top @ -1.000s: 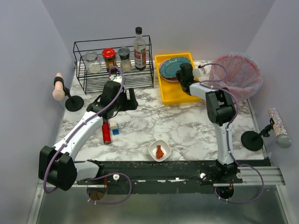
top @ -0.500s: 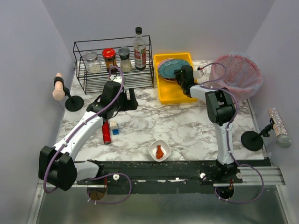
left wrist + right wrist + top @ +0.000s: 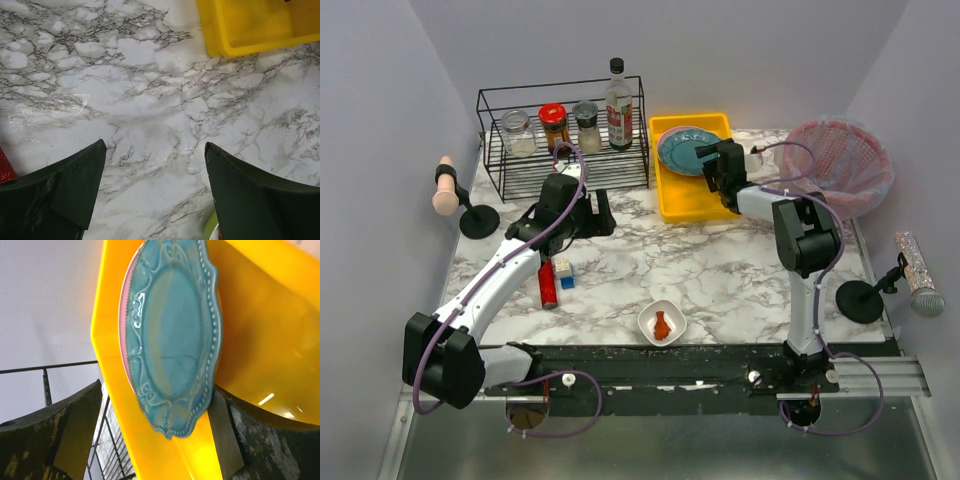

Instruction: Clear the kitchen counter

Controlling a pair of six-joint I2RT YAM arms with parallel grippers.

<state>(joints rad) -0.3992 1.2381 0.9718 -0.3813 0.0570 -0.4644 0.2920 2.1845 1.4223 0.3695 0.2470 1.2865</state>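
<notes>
Right wrist view — right gripper [image 3: 157, 387] released by teal plate [image 3: 172, 325], left gripper [image 3: 155, 145] spread

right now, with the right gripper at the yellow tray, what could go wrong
The teal plate rests on a pink plate against the yellow tray's wall; the open right gripper, close by, could nudge it when withdrawing. The left arm, if it swings, could tip the red bottle beside it.

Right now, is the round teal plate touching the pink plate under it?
Touching. The right wrist view shows the round teal plate stacked directly on the pink plate.
</notes>
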